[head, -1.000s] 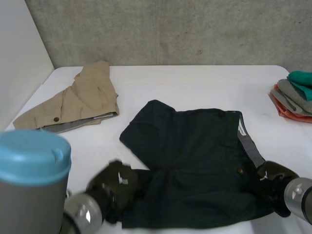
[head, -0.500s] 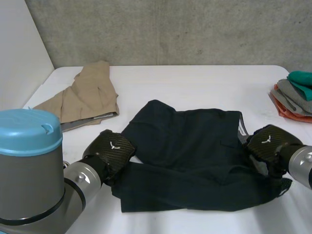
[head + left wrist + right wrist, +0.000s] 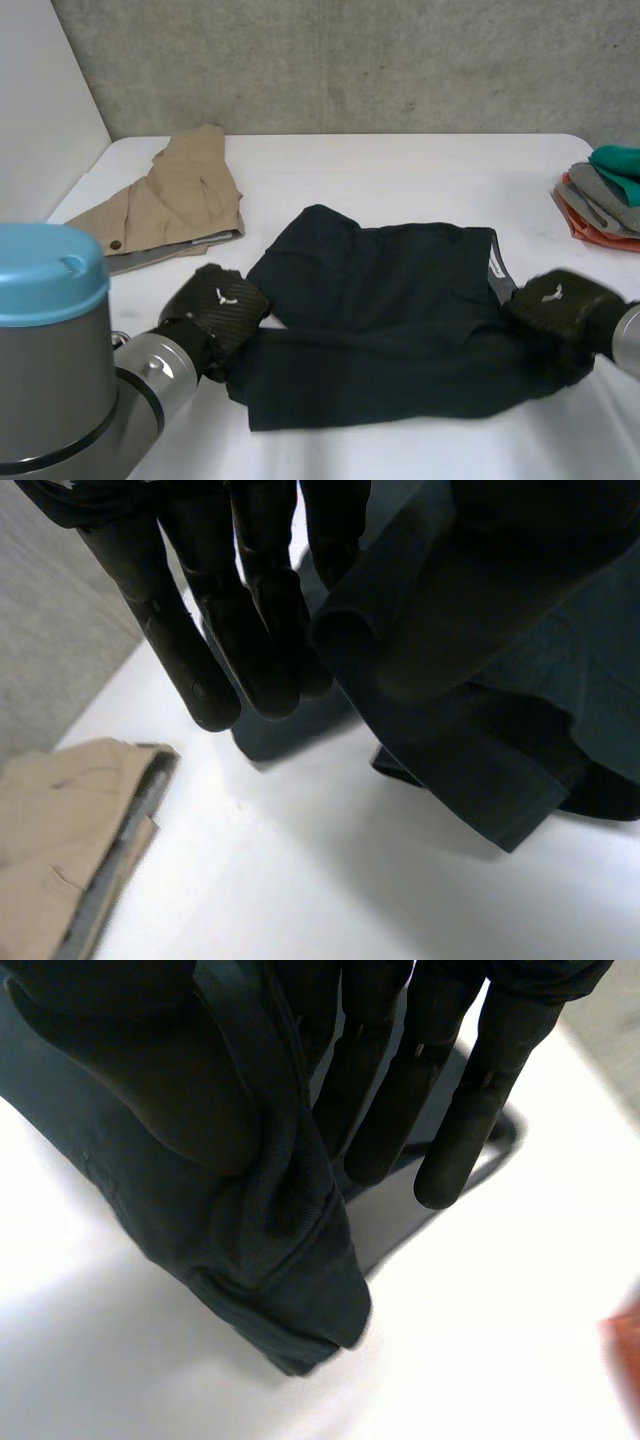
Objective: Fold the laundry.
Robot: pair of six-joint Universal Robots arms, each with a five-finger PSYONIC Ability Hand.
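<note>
On your left hand [image 3: 222, 305] the fingers [image 3: 255, 630] run straight and pressed side by side, and a rolled fold of the dark garment [image 3: 480, 730] is pinched between them and the thumb. On your right hand [image 3: 555, 300] the fingers [image 3: 450, 1110] are straight too, only slightly parted. The thumb presses a bunched edge of the same cloth [image 3: 250, 1240] against them, so both hands have a pinch grip on it. From each pinch the cloth drops in loose folds towards the white table [image 3: 400, 170]. In the head view the dark garment [image 3: 390, 310] lies a little towards 5 o'clock from the table's middle. Your left hand is at its 8 o'clock corner and your right hand at its 3 o'clock edge, with a band of cloth running across between them along the near side. The grey waistband lining [image 3: 497, 270] shows just beside your right hand, at about 2 o'clock on the garment. Further out, a tan garment [image 3: 175, 205] lies flat at 10 o'clock on the table, well apart from the dark one, and its edge [image 3: 50, 840] shows beyond your left fingertips. A stack of folded clothes [image 3: 605, 195] in green, grey and orange sits at the table's 3 o'clock edge.
</note>
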